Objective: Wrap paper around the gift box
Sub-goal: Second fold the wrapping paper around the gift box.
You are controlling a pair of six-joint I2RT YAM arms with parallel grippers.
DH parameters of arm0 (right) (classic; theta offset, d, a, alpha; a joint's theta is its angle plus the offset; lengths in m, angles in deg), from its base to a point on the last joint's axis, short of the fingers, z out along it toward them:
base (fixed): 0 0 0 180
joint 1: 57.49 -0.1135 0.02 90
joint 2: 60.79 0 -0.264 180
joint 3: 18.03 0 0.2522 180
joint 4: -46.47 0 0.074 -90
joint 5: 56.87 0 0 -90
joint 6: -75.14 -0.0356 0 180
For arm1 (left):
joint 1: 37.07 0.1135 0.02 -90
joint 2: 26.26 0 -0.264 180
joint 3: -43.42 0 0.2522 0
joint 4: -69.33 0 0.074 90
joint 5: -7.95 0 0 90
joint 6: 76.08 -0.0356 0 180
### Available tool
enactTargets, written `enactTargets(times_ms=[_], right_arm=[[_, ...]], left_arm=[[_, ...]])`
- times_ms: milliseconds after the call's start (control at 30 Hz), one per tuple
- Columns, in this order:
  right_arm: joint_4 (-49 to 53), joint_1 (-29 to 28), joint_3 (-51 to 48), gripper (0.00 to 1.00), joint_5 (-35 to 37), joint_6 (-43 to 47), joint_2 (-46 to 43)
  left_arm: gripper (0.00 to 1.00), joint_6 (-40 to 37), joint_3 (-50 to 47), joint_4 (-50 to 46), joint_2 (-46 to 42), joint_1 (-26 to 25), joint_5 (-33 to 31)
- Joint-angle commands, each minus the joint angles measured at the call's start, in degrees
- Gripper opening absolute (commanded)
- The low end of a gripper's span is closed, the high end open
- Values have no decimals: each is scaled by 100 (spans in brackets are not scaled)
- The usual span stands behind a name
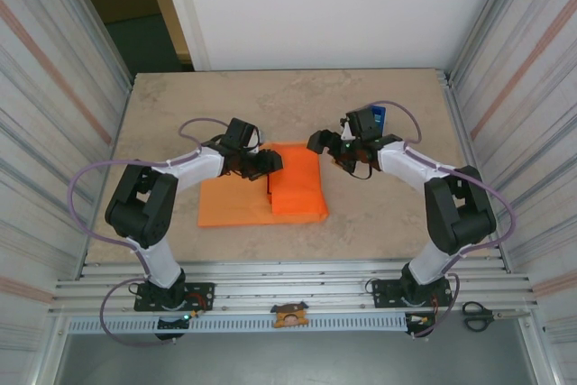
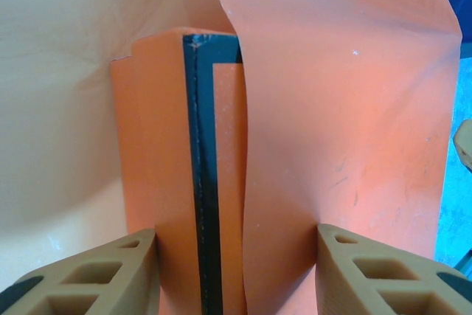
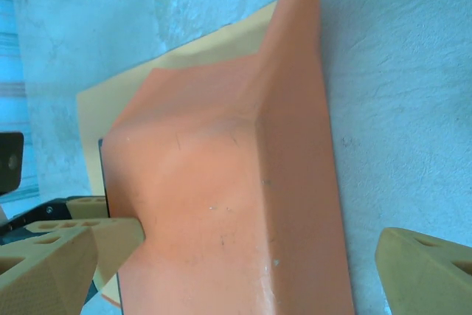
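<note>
Top external view gives us both arms bent inward over the beige stone-look table [image 1: 388, 96]. They meet at a large thin sheet of lighter orange paper [image 1: 236, 206], which is draped over the small flat orange-red gift box with thin black edges [image 2: 200, 182]. The rest of the sheet lies flat on the box's left-arm side. We see the left gripper [image 1: 269, 162] reaching in from that side, its jaws straddling the box's black edge and a paper flap; whether they clamp, we cannot tell. The right gripper [image 1: 317, 142] hangs at the box's far right corner, jaws spread wide, holding nothing.
</note>
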State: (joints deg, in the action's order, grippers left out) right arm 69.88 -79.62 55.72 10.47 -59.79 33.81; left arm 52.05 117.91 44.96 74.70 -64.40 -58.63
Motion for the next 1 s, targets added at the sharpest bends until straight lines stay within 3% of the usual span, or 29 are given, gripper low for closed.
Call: enactTargets(times_ms=[0,700,967], right_arm=[[269,203,635,89,-940,101,750],[1285,120,1533,78,-1067,1044,2014],[1299,154,1699,78,-1246,1102,1755]], left_arm=[[50,-218,-255,-635,300,-53,-361],[50,-205,-246,-618,349,-53,-293],[50,-218,-246,-626,342,-53,-294]])
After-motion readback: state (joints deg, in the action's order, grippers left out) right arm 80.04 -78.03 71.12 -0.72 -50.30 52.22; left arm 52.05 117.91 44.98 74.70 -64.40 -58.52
